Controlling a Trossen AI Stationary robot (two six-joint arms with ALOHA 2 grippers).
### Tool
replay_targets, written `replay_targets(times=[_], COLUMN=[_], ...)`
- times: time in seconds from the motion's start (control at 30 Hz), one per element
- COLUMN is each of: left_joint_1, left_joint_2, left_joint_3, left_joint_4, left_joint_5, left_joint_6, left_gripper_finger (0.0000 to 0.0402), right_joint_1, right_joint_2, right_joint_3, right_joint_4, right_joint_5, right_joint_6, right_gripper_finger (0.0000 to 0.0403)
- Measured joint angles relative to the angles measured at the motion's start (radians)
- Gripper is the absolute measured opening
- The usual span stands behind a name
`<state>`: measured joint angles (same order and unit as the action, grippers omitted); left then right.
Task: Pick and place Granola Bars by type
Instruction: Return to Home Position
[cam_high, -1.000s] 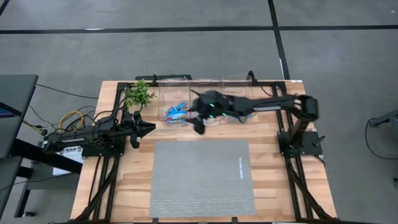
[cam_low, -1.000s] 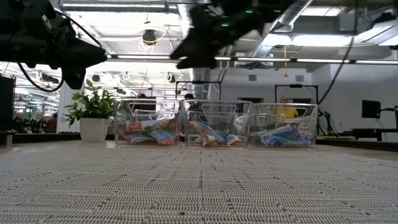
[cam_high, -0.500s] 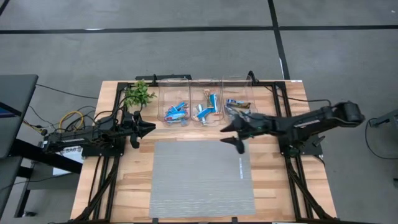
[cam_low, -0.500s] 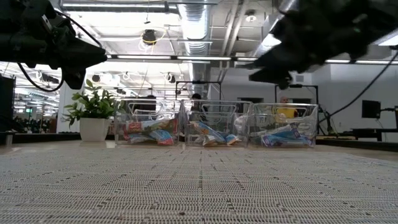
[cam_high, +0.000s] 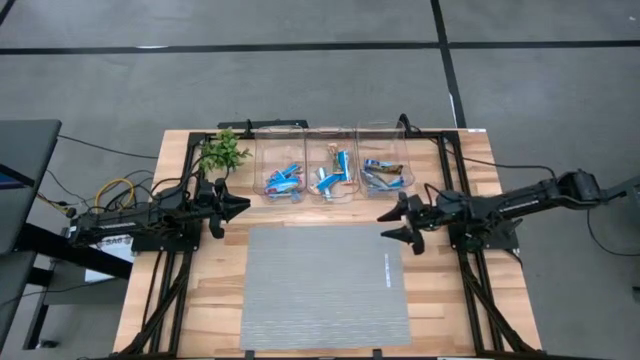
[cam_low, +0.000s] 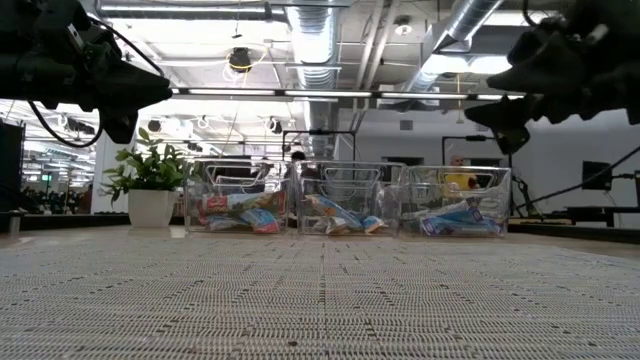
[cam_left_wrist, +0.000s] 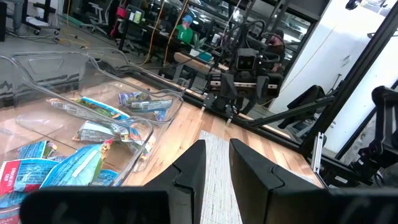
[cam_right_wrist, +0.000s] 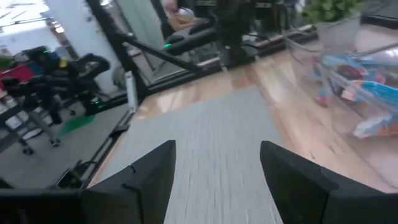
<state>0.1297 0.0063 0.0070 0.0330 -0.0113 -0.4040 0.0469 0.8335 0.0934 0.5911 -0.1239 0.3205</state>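
Observation:
The granola bars, blue and tan foil-wrapped, lie inside three clear bins (cam_high: 333, 172) along the far side of the table; they also show in the low view (cam_low: 345, 212). My right gripper (cam_high: 390, 224) hovers open just off the grey mat's far right corner, nearer than the right bin, with nothing between its fingers (cam_right_wrist: 149, 168). My left gripper (cam_high: 243, 205) hangs at the table's left, beside the left bin. Its fingers (cam_left_wrist: 193, 162) stand a narrow gap apart with nothing between them.
A grey woven mat (cam_high: 325, 285) covers the middle and near part of the wooden table. A potted green plant (cam_high: 222, 152) stands at the far left, next to the left bin. Black frame rails run along both table sides.
My right gripper has swung from above the left and middle bins toward the table's right edge, coming nearer and lower, with its arm drawn back. It has stayed open with nothing held. The bars have not moved.

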Motion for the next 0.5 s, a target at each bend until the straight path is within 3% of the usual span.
replay_targets(times=[0.5], left_joint_1=[0.0], left_joint_2=[0.0], left_joint_3=[0.0], left_joint_4=[0.0], left_joint_5=[0.0], left_joint_6=[0.0], left_gripper_finger=[0.0063], right_joint_1=[0.005], right_joint_2=[-0.194], right_joint_3=[-0.086], right_joint_4=[-0.05], right_joint_5=[-0.084], right_joint_6=[-0.11], right_gripper_finger=[0.0226])
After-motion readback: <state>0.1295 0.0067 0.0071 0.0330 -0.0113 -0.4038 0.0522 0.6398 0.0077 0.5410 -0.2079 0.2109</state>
